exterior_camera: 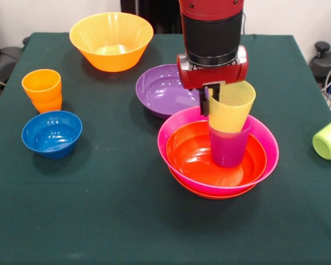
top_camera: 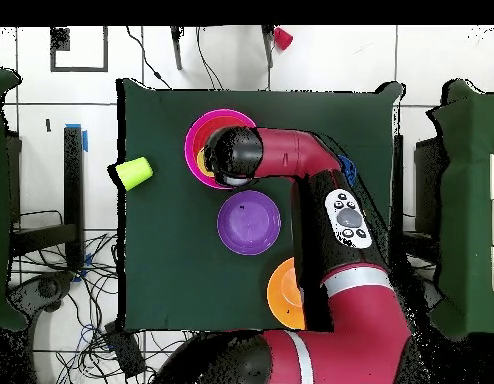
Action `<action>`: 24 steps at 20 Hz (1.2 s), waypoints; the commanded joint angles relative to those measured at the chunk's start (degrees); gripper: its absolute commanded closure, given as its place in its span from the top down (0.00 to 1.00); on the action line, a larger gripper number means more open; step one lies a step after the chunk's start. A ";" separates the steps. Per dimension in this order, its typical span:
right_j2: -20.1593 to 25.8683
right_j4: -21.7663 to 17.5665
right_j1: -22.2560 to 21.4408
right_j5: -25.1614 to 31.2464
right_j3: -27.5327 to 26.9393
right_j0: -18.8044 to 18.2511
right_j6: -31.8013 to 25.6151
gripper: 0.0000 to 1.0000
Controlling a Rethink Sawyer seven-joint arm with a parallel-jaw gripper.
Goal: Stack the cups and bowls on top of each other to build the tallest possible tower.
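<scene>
Tower: nearest the camera, low and right of the middle in the front view. It is a red-orange bowl [exterior_camera: 209,190] at the bottom, a pink bowl [exterior_camera: 265,144] in it, and another red-orange bowl [exterior_camera: 190,154] inside that. A purple cup [exterior_camera: 229,148] stands upright in the top bowl, and a yellow cup [exterior_camera: 231,107] sits in the purple cup, leaning a little.
Table: a dark green cloth [exterior_camera: 110,215] covers it, and everything stands on it.
Arm: red and black, it comes down from the top of the front view, over the tower. From above it hides most of the tower, and a pink edge [top_camera: 196,135], some red-orange and a bit of yellow show a little upper left of the middle.
Gripper [exterior_camera: 208,99]: its fingers are clamped on the left rim of the yellow cup, one inside and one outside.
Yellow-orange bowl [exterior_camera: 111,40]: big and deep, upper left of the front view, well apart from the tower.
Purple bowl [exterior_camera: 163,88]: wide, just behind the tower, partly hidden by the gripper. From above it is in the middle [top_camera: 249,222].
Blue bowl [exterior_camera: 51,133]: small, at the left side.
Orange cups [exterior_camera: 42,88]: two, one inside the other, just above the blue bowl.
Lime green cup [exterior_camera: 330,138]: on its side at the right edge; from above, at the left [top_camera: 134,172].
</scene>
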 commanded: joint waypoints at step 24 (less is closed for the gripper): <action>2.43 -0.54 0.87 -0.91 0.38 -0.34 0.68 1.00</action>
